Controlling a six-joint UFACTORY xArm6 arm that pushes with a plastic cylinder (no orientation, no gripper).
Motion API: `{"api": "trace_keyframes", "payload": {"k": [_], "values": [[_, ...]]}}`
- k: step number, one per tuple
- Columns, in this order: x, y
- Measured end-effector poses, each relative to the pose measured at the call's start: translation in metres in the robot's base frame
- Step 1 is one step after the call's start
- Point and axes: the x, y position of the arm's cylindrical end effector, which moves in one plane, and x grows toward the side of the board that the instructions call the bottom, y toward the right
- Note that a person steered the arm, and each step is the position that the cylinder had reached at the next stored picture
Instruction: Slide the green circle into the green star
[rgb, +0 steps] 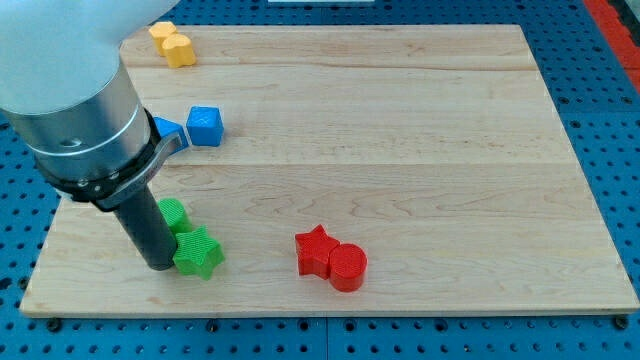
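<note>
Wooden board (400, 120) is seen filling most of the view, on a blue perforated bench (600, 60). Arm housing (70, 100) is seen at the view's left, rod (145, 225) coming down from it.

Task is judged essentially done: green circle (174, 213) appears pressed against the green star (198, 252), circle just above and slightly left of the star, at the lower left of the board. Contact looks real but the seam is partly hidden by the rod, so a small gap cannot be ruled out. At most a last nudge and a retreat are left.

My tip (160, 266) is placed on the board just left of the star, seemingly touching its left edge, below the circle. No gripper is fitted; the rod only pushes, nothing is held.

Other blocks are well apart from the tip: red star (314, 250) touching red circle (347, 268) at lower centre; blue cube (205, 125) and a blue block (168, 130), shape partly hidden by the arm, at upper left; two yellow blocks (172, 42) near the top edge, shapes unclear.
</note>
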Motion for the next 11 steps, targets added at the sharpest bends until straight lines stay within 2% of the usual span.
{"api": "trace_keyframes", "payload": {"k": [1,2,3,4,6,7,8,9,10,11], "values": [[0.008,-0.053],[-0.013,-0.049],[-0.025,-0.074],[-0.060,-0.054],[-0.040,0.000],[-0.053,-0.049],[-0.096,-0.113],[-0.138,-0.109],[-0.176,-0.057],[-0.188,0.002]]}}
